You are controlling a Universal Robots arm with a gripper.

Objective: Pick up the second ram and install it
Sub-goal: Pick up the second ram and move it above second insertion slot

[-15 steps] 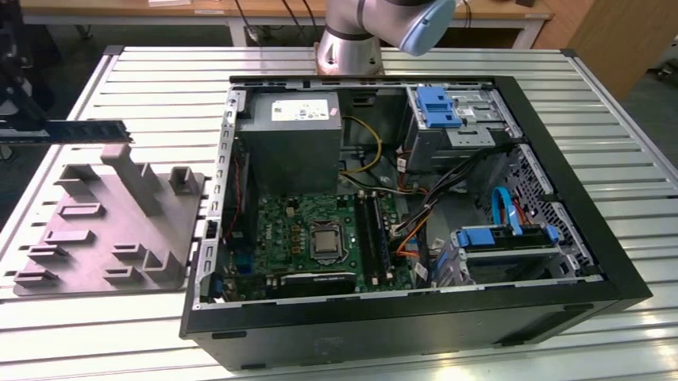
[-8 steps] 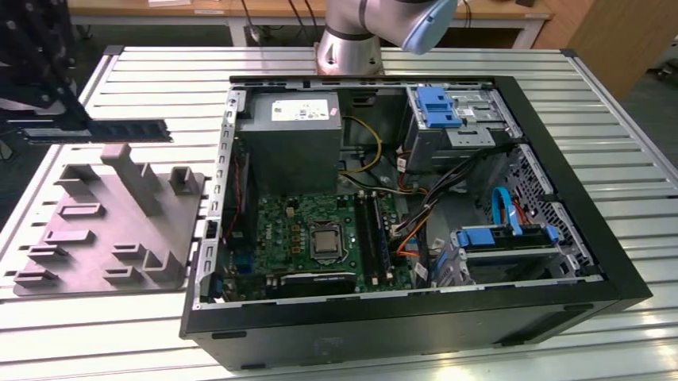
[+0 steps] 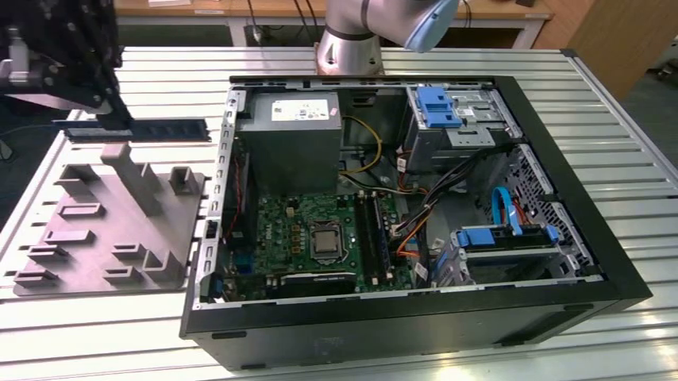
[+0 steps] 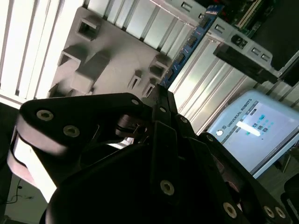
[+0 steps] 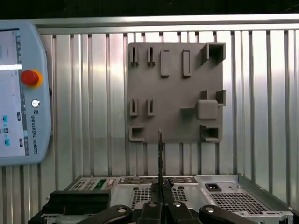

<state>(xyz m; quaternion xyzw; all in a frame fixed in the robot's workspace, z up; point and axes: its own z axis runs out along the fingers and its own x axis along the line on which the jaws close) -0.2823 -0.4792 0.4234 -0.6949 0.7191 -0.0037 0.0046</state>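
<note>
Close up in the second wrist view, black gripper (image 4: 162, 93) pinching the second ram (image 4: 188, 44), grey fixture plate (image 4: 107, 51) beyond its tip. First wrist view: 2 fingers (image 5: 152, 208) pressed against the ram's faces, plate ahead of them. Exterior view: ram held level above the plate, open computer case (image 3: 424, 317) off to the gripper's side.

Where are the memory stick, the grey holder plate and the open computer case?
memory stick (image 3: 164, 129), exterior view: middle of its dark board.
grey holder plate (image 3: 98, 236), exterior view: bare flat part of its base.
computer case (image 3: 424, 321), exterior view: its black near wall.
</note>
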